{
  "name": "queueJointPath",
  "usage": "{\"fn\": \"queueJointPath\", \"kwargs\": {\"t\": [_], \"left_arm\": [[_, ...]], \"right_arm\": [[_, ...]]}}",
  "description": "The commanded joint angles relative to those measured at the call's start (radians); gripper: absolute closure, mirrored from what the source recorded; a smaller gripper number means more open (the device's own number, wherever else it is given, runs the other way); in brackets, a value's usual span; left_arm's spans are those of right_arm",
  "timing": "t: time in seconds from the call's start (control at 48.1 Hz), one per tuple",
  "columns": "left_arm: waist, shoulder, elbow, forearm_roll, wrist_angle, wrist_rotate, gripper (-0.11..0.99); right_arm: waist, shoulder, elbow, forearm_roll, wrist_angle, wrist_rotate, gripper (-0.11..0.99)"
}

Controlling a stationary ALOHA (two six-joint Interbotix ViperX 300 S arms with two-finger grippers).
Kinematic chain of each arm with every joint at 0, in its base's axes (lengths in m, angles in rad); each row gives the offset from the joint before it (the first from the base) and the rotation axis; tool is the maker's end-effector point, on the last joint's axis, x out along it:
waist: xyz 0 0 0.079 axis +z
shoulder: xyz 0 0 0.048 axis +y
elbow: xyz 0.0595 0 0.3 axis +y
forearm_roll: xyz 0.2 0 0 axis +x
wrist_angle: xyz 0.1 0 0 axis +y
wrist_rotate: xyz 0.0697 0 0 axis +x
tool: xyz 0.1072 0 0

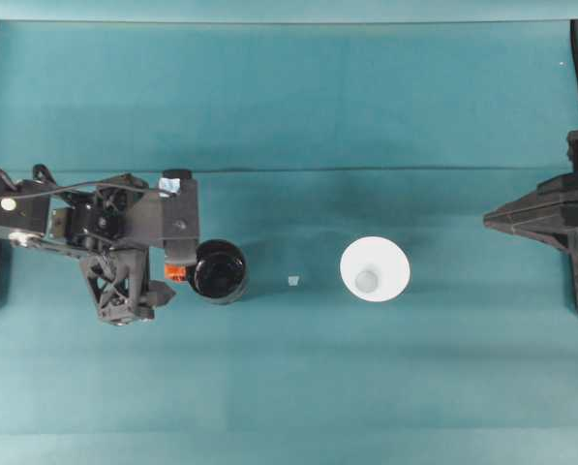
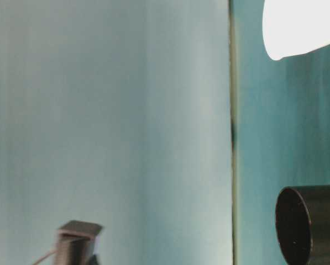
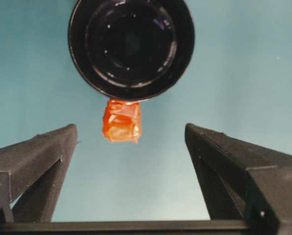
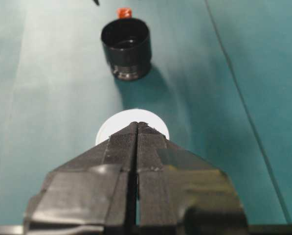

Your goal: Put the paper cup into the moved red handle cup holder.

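Observation:
The red handle cup holder (image 1: 219, 271) is a glossy black round cup standing upright left of centre, its orange-red tab (image 1: 176, 272) pointing left. My left gripper (image 1: 179, 263) is open, with one finger on each side of the tab (image 3: 122, 121) and neither touching it; the holder (image 3: 131, 46) lies just beyond the fingertips. The white paper cup (image 1: 375, 269) stands mouth up right of centre, apart from the holder. My right gripper (image 1: 490, 221) is shut and empty, well to the right of the cup. In the right wrist view its tips (image 4: 137, 125) overlap the cup's rim (image 4: 109, 131), with the holder (image 4: 126, 46) farther on.
A tiny pale scrap (image 1: 292, 281) lies on the teal cloth (image 1: 298, 387) between holder and cup. Black frame posts stand at the table's left and right edges. The table-level view shows the cup (image 2: 303, 27) and the holder (image 2: 311, 223) standing apart.

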Motion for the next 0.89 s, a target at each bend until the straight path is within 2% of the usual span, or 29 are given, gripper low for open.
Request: {"fn": "queueJointPath", "kwargs": {"t": [0.0,0.249,0.52,0.707,0.873], "left_arm": [[0.012,0.014,0.002,0.005,-0.011,0.003,-0.11],[0.031,0.048,0.008,0.005,-0.046,0.049,-0.11],[0.032,0.100,0.009,0.005,-0.091,0.044,-0.11],[0.032,0.156,0.011,0.005,-0.156,0.043,-0.11],[0.032,0.170,0.012,0.005,-0.158,0.044,-0.11]], "right_arm": [[-0.003,0.006,-0.026,0.003,-0.005,0.009,0.98],[-0.003,0.009,-0.025,0.003,-0.005,0.009,0.98],[-0.003,0.014,-0.025,0.003,-0.005,0.009,0.98],[-0.003,0.014,-0.025,0.003,-0.005,0.009,0.98],[-0.003,0.014,-0.025,0.003,-0.005,0.011,0.98]]}}
